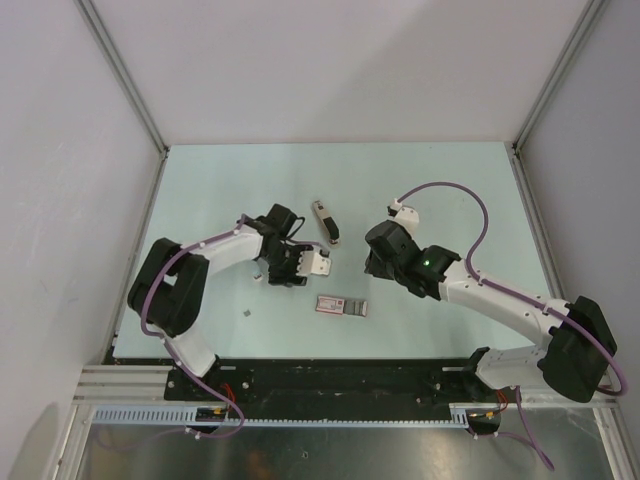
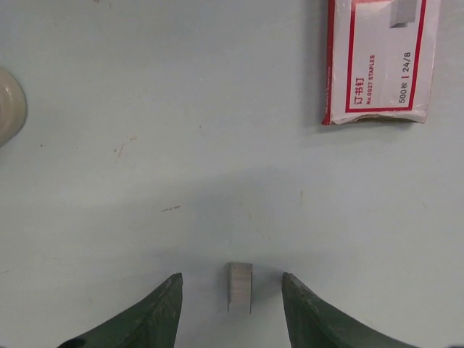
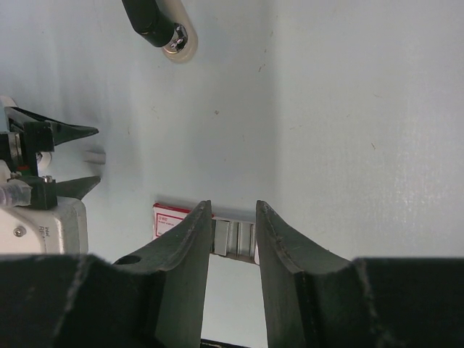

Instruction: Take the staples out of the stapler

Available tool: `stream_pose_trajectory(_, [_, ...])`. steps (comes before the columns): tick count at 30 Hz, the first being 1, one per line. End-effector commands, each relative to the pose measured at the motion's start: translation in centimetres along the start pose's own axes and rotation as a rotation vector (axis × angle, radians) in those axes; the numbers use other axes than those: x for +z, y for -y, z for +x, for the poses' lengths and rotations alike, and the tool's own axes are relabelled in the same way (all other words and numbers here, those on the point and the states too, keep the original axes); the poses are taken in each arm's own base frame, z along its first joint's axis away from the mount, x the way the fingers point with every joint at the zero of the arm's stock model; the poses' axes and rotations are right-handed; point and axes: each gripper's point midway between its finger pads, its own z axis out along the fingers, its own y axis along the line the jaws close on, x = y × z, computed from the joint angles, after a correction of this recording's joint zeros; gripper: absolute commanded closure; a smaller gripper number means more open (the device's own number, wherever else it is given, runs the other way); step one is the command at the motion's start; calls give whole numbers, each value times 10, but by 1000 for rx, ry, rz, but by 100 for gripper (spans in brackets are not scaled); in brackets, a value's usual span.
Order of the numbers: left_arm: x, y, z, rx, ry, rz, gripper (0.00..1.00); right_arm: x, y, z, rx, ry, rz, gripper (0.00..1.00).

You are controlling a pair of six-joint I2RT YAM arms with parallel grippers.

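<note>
A short grey strip of staples [image 2: 240,288] lies flat on the table between the fingertips of my left gripper [image 2: 232,277]. The jaws are open and do not touch it. The stapler [image 1: 325,222], dark with a pale beige top, lies closed on the table beyond both grippers. Its end shows in the right wrist view [image 3: 161,30] and its pale edge in the left wrist view [image 2: 9,105]. My left gripper [image 1: 288,271] points down just left of the stapler. My right gripper [image 1: 374,266] is open and empty, and hovers over bare table beyond the staple box [image 3: 168,218].
A flat pink-and-white staple box [image 1: 342,305] lies at the near middle, and it also shows in the left wrist view [image 2: 380,61]. Spare strips [image 3: 235,238] show in its open end. A tiny bit [image 1: 248,316] lies at the near left. Walls enclose the table on three sides.
</note>
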Motion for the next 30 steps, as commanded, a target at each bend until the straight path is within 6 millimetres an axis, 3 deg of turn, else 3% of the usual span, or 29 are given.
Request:
stream_pose_trajectory(1, [5, 3, 2, 36, -33, 21, 41, -6, -6, -10, 31, 34, -30, 65])
stream_pose_trajectory(6, [8, 5, 4, 43, -53, 39, 56, -6, -4, -9, 35, 34, -24, 64])
stream_pose_trajectory(14, [12, 5, 3, 47, -67, 50, 64, -7, -3, -10, 39, 39, -22, 63])
stream_pose_trajectory(21, [18, 9, 15, 31, -138, 63, 97, -8, -2, -11, 40, 42, -20, 58])
stream_pose_trajectory(27, [17, 12, 22, -5, -178, 60, 100, -13, 0, -15, 44, 55, -24, 55])
stream_pose_trajectory(30, [9, 7, 13, -23, -150, 32, 100, -18, 0, -19, 45, 67, -32, 55])
